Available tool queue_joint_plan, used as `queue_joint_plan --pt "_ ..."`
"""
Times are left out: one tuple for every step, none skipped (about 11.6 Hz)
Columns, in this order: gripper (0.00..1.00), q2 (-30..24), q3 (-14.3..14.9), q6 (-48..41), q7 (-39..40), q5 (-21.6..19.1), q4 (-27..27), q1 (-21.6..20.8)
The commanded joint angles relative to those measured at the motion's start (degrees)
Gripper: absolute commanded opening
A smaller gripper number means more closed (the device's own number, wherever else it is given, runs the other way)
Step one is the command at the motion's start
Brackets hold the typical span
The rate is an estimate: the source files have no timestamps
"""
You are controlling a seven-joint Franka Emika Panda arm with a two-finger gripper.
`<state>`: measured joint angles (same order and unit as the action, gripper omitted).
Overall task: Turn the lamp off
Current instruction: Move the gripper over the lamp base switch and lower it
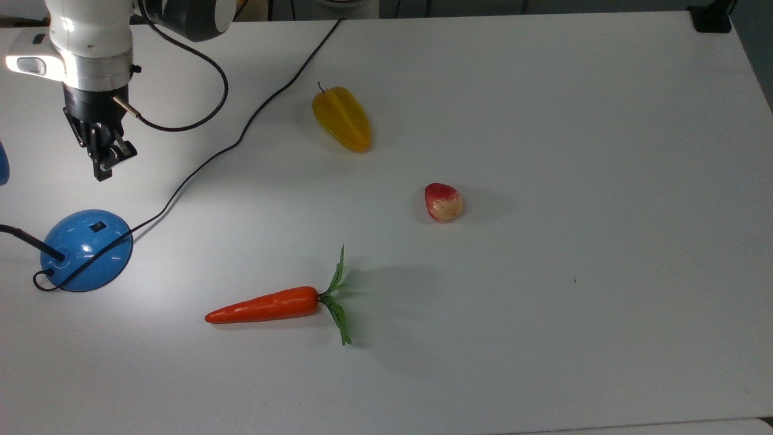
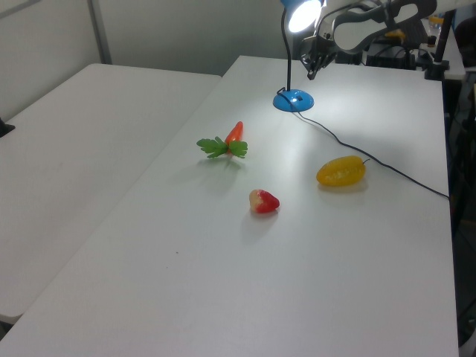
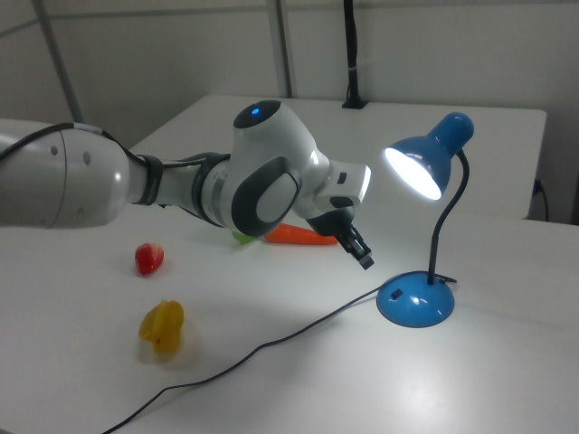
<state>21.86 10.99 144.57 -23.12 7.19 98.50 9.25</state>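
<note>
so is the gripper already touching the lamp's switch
No, in the right view the gripper hangs above and beside the lamp, with clear space between its tip and the blue base.

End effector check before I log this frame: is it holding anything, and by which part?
Nothing is held. The end effector is shut on nothing, in the air short of the lamp's base.

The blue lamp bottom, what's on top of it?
On the lamp's base sit a small black switch, the black neck, and its cord draped across.
</note>
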Motion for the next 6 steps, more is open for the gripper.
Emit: queue_joint_plan --pt "0.00 3.52 -0.09 7.37 -2.20 1.33 -0.05 2.08" --pt "0.00 4.84 -0.09 9.65 -2.37 1.24 -0.06 2.53" --pt "0.00 5.64 -0.09 10.81 -2.81 1.07 -0.14 3.14" --pt "0.00 6.43 -0.09 11.86 -3.77 1.15 -0.75 3.58" --pt "0.00 7.57 -0.09 12.14 -3.95 1.24 -1.98 4.02" --pt "0.00 8.10 -0.09 12.23 -3.87 1.24 -2.08 4.20"
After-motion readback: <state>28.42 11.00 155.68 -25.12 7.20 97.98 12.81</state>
